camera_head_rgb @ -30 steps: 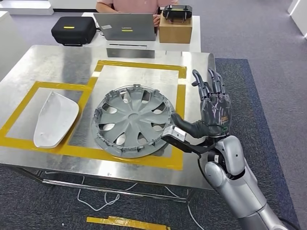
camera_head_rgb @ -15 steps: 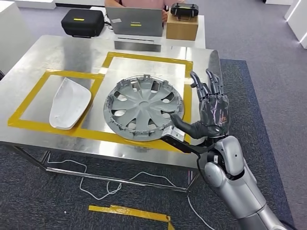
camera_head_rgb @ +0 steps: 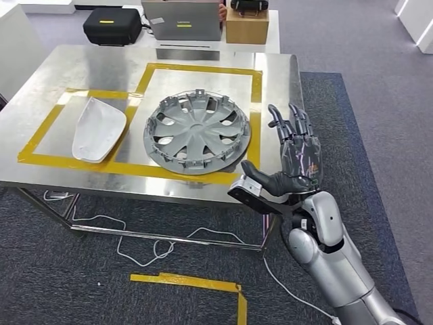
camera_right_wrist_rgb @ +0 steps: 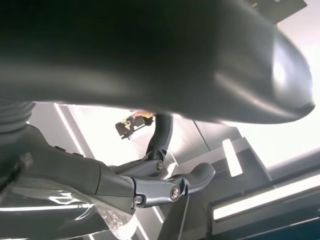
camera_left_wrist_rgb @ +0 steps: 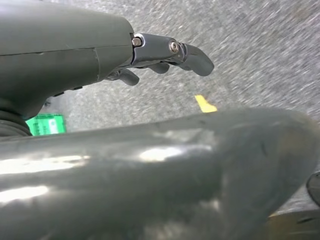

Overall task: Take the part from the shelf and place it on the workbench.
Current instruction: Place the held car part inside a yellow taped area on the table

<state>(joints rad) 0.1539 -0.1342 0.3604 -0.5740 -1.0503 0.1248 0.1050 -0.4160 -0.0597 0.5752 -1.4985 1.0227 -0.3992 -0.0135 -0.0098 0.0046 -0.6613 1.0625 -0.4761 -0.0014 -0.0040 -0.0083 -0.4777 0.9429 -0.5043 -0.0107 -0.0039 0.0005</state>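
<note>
A grey wheel cover (camera_head_rgb: 197, 133) lies flat on the steel workbench (camera_head_rgb: 76, 68), inside a square of yellow tape (camera_head_rgb: 204, 68). My right hand (camera_head_rgb: 296, 159) is raised off the bench's near right corner, palm toward the cover and fingers spread, holding nothing. A gap separates its thumb from the cover's rim. In the right wrist view the right hand (camera_right_wrist_rgb: 158, 185) has its fingers stretched out with nothing in them. In the left wrist view my left hand (camera_left_wrist_rgb: 113, 55) hangs over grey carpet, its fingers (camera_left_wrist_rgb: 170, 50) loosely extended and holding nothing.
A white curved part (camera_head_rgb: 98, 128) lies in the left taped field. Beyond the bench are a black case (camera_head_rgb: 106, 26), a laptop (camera_head_rgb: 181, 19) and a cardboard box (camera_head_rgb: 247, 26). Cables (camera_head_rgb: 153, 247) run under the bench, and yellow tape (camera_head_rgb: 189, 281) marks the carpet.
The whole picture has shifted, so the camera has moved back from the bench. My right hand, earlier over the bench beside the cover's rim, is now off the front edge.
</note>
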